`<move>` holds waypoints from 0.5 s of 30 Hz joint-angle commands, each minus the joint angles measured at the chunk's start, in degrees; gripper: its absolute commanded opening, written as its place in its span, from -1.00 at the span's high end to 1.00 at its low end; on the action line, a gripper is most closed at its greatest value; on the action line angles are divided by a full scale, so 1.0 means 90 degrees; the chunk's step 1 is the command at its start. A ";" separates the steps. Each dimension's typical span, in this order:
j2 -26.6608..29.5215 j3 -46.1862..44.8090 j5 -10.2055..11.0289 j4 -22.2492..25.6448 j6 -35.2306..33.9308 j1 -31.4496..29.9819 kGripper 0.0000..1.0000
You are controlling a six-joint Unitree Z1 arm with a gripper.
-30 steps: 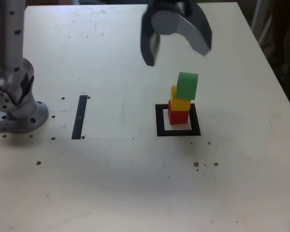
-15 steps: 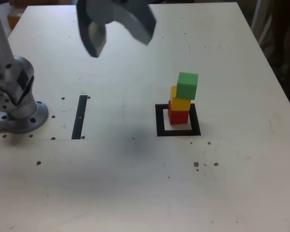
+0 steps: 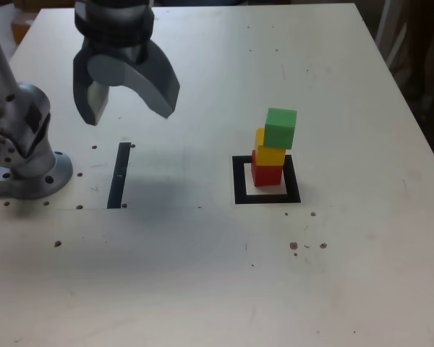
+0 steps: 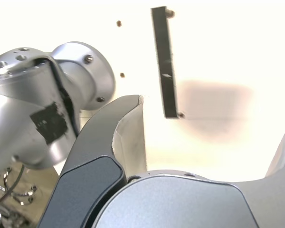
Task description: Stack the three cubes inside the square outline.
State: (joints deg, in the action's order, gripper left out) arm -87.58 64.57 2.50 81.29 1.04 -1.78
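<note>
My tool (image 3: 127,105) hangs empty with its jaws spread wide, above the black strip (image 3: 118,174) toward the exterior view's left and well apart from the stack. The three cubes stand inside the square outline (image 3: 238,181): the red cube (image 3: 267,174) at the bottom, the yellow cube (image 3: 267,152) on it, the green cube (image 3: 280,129) on top, turned a little and overhanging toward the exterior view's right. I judge the stacking done, so what remains is only to keep clear and not jog the tower; if anything, the green cube's overhang is the weak point. The worktop (image 3: 202,275) is pale, scuffed, dotted with small dark specks and screw holes. My arm's base (image 3: 25,155) sits at its left edge, and dim furniture shows beyond the right edge.
</note>
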 commanded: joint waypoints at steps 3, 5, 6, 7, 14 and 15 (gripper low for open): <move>-0.0082 -0.0328 0.0088 -0.0323 0.0034 0.0161 -0.99; -0.0165 -0.0491 0.0104 -0.0521 0.0046 0.0155 -0.99; -0.0203 -0.0571 0.0097 -0.0617 0.0047 0.0129 -0.99; -0.0232 -0.0655 0.0080 -0.0711 0.0047 0.0101 -0.99; -0.0314 -0.1013 -0.0031 -0.1213 0.0013 -0.0007 -0.99; -0.0334 -0.1044 -0.0029 -0.1262 0.0003 -0.0007 -0.99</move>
State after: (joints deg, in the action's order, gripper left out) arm -90.02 55.60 2.31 70.56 1.27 -1.77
